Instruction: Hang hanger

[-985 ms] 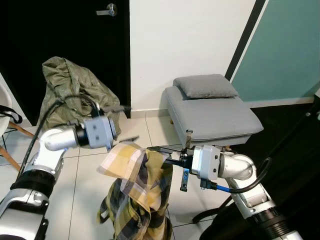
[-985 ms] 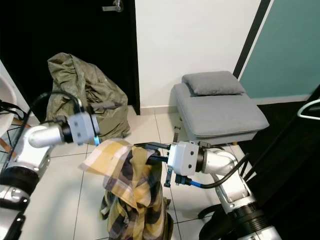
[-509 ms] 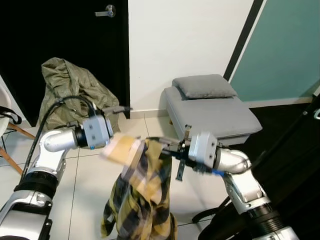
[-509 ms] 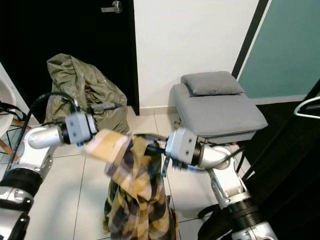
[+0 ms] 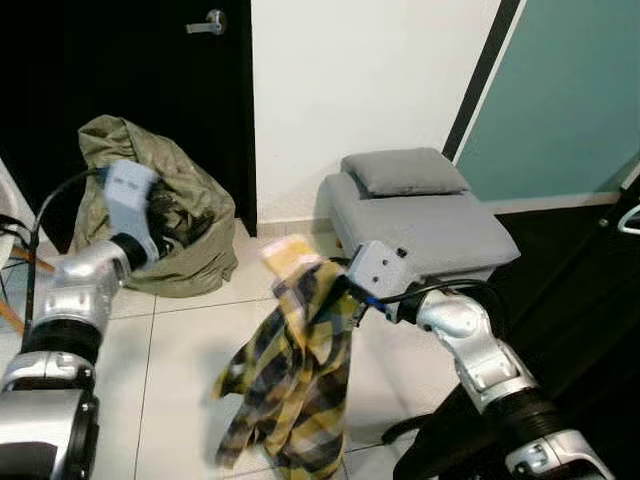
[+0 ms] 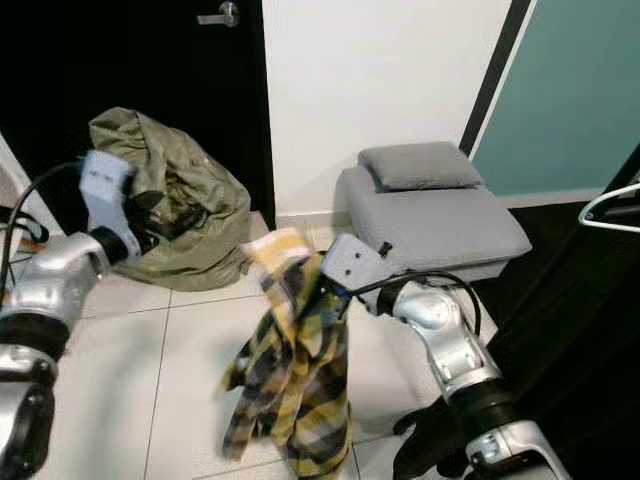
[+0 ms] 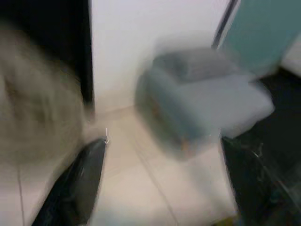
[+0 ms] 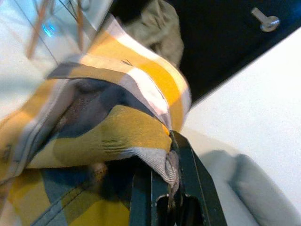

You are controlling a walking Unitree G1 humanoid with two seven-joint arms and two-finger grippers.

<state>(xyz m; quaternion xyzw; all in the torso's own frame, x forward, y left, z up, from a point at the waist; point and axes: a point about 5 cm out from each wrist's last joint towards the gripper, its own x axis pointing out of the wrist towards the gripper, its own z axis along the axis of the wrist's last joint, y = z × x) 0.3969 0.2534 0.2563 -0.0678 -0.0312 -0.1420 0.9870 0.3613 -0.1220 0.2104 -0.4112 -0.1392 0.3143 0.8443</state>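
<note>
left eye view: the right gripper (image 5: 335, 285) is extended forward at mid-height over the tiled floor (image 5: 190, 350). it is clamped on the cloth of the yellow plaid shirt (image 5: 295, 375); the shirt hangs straight down from the gripper. beyond the gripper stands a grey ottoman (image 5: 420, 225) with a grey cushion (image 5: 405, 172) on top, against the white wall (image 5: 350, 90). the left gripper (image 5: 165, 215) is raised well apart from the shirt, in front of an olive-green fabric heap (image 5: 190, 240) beside the black door (image 5: 120, 80). its finger spacing cannot be told here.

right eye view: same layout. the shirt drapes below the right gripper, its lower edge near the floor. a white hanger (image 6: 610, 205) shows at the far right edge.

left wrist view: heavily blurred. two black fingers (image 7: 77, 181) stand wide apart, nothing between them; the ottoman lies ahead of them.

right wrist view: the fingertips (image 8: 178, 162) are closed narrowly on a fold of plaid cloth, with more cloth bunched directly over and against them. a door handle (image 8: 265, 21) lies beyond.
</note>
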